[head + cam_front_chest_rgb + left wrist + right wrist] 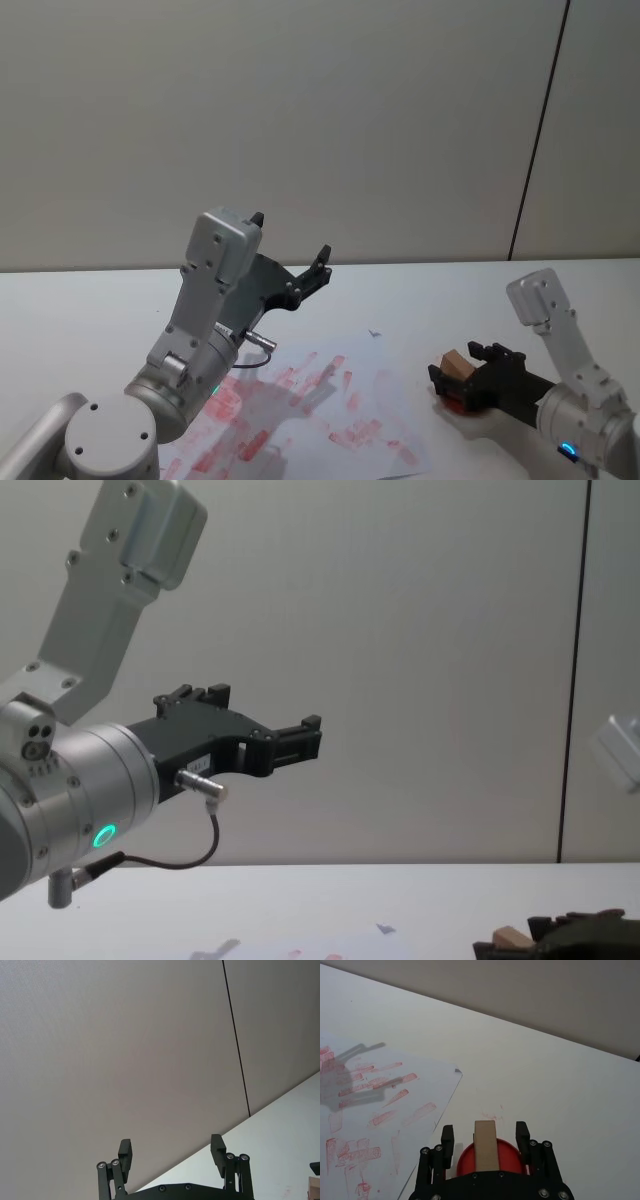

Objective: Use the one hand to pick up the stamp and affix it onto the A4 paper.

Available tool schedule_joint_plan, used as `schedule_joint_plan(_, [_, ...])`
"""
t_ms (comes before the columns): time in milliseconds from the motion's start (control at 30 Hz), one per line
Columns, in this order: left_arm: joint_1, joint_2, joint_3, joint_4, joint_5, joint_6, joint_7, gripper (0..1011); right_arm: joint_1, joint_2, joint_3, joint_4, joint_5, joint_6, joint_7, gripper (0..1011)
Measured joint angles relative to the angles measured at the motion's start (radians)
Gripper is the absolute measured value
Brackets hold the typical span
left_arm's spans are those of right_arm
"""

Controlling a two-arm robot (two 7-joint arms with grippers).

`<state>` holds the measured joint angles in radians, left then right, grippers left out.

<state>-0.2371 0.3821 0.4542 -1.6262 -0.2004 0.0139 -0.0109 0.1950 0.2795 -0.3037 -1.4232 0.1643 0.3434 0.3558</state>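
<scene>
The stamp (453,361) is a small light-brown wooden block standing upright on a round red ink pad (458,404) at the table's right. My right gripper (462,372) straddles it. In the right wrist view the stamp (486,1145) stands between the black fingers (447,1141) with a gap on each side, so that gripper (485,1132) is open. The A4 paper (330,405) lies flat to the left of the pad, covered in red stamp marks. My left gripper (310,275) is held high above the paper, open and empty, as the left wrist view (172,1152) confirms.
The white table (420,300) runs back to a grey wall with a dark vertical seam (535,150). The raised left arm (215,300) hangs over the paper's left part and casts a shadow on it. In the chest view the left gripper (305,735) juts out well above the table.
</scene>
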Motion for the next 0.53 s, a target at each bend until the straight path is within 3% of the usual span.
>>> schedule_joint_plan(367, [0.000, 0.000, 0.000, 0.000, 0.000, 0.000, 0.000, 1001, 0.003, -0.002, -0.001, 0.005, -0.002, -0.002, 0.001, 1001])
schedule_joint_plan(533, [0.000, 0.000, 0.000, 0.000, 0.000, 0.000, 0.000, 1001, 0.004, -0.003, -0.002, 0.006, -0.003, -0.002, 0.002, 1001])
